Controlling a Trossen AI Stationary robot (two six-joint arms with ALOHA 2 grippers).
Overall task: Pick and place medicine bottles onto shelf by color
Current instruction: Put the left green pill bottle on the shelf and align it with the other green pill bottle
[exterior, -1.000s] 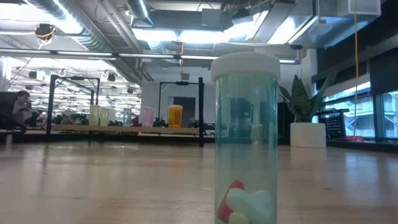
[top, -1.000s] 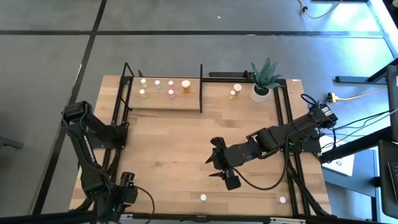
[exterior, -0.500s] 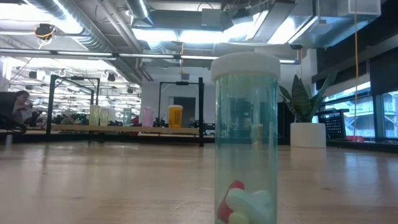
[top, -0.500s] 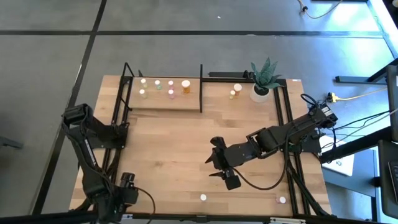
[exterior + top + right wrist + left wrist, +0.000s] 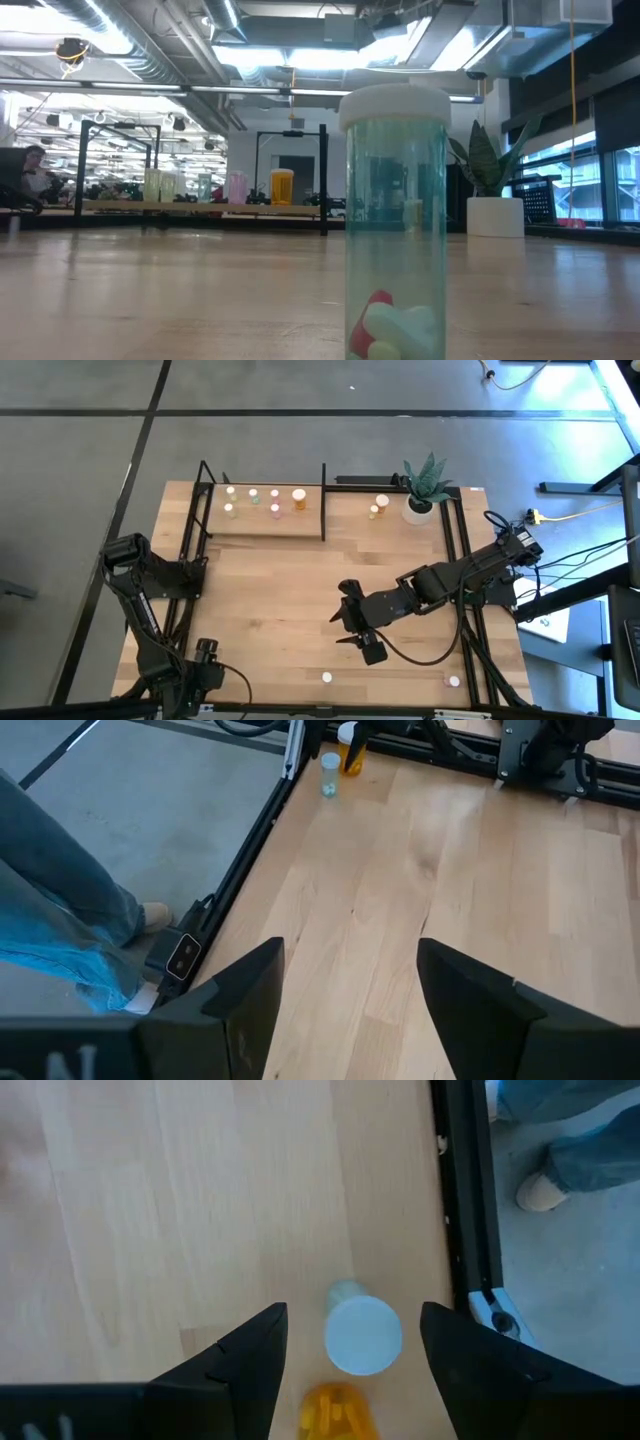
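My left gripper (image 5: 352,1318) stands open at the table's near left corner (image 5: 205,660), pointing steeply down. Its fingers stand on either side of a pale clear medicine bottle with a white cap (image 5: 362,1335), which stands upright on the table; no touch shows. An orange bottle (image 5: 340,1415) sits just beside it. The right wrist view shows this pair from afar (image 5: 330,775). My right gripper (image 5: 350,626) hangs open and empty over the table's middle. The shelf (image 5: 265,520) at the far left carries several bottles (image 5: 274,493).
Two bottles (image 5: 378,506) stand beside the white plant pot (image 5: 418,510) at the far right. Two more stand near the front edge (image 5: 327,678), (image 5: 454,682); one fills the low view (image 5: 395,220). The black table frame (image 5: 465,1200) runs beside my left gripper. A person's legs (image 5: 60,890) stand off the table.
My left arm has sunk a little toward the table at the near left corner, its gripper still open. My right arm has kept still.
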